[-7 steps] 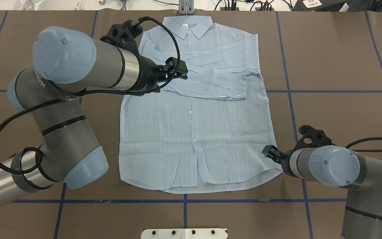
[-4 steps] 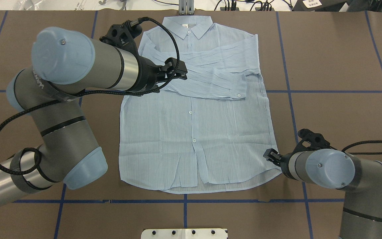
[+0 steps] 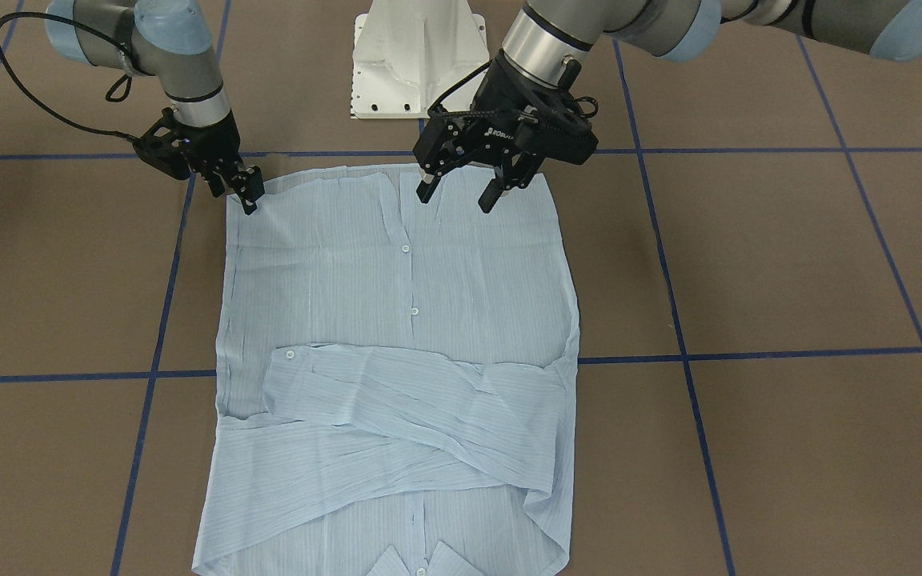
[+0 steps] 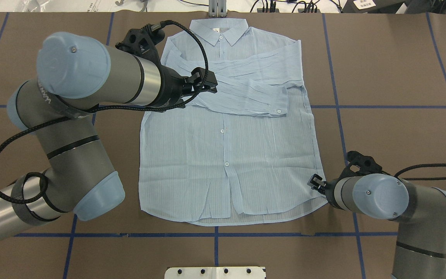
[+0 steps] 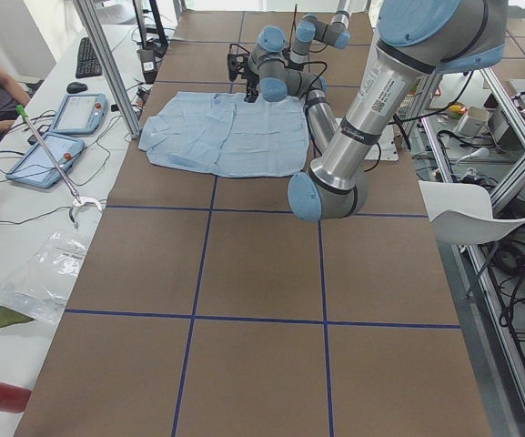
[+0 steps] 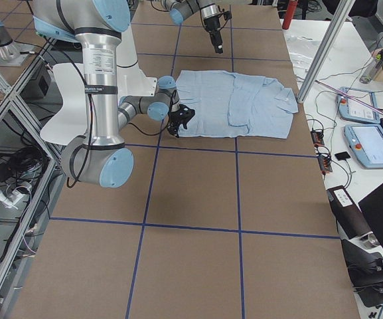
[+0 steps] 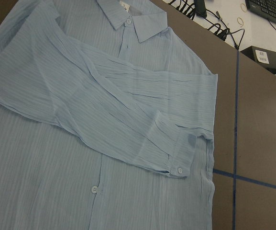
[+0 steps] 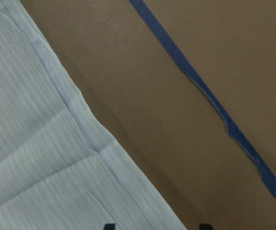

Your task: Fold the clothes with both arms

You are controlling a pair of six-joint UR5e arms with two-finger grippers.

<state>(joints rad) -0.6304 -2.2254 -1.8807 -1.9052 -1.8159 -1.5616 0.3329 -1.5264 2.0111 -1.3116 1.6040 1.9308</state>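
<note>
So the shirt (image 4: 227,155) is lying flat and face up in the middle of the brown table (image 4: 393,69), buttons showing. The collar (image 4: 223,31) is at the far edge from the robot and the hem (image 4: 246,217) is nearest its base. Both sleeves (image 4: 246,85) are already crossed over the chest, so I'd say the sleeve part is done and we're at the start of the body fold, hem up toward collar. The right gripper (image 3: 243,192) is down low, right at the hem corner on its own side. In the right wrist view the two fingertips poke in at the bottom with a gap between them and the shirt's edge running through that gap, so its jaws are apart and it isn't pinching anything yet. The left gripper (image 3: 458,194) is spread wide and hangs up in the air over the shirt, holding nothing. It's well apart from the other hem corner (image 4: 141,207), which sits untouched on the table. My guess for the next bit: the right closes on its corner, and the left has to swing back and drop down to grab its corner too. Then both lift together and carry the hem forward. The fabric looks thin and floppy, so uneven lifting would probably drag or bunch it and mess up those sleeves.
</note>
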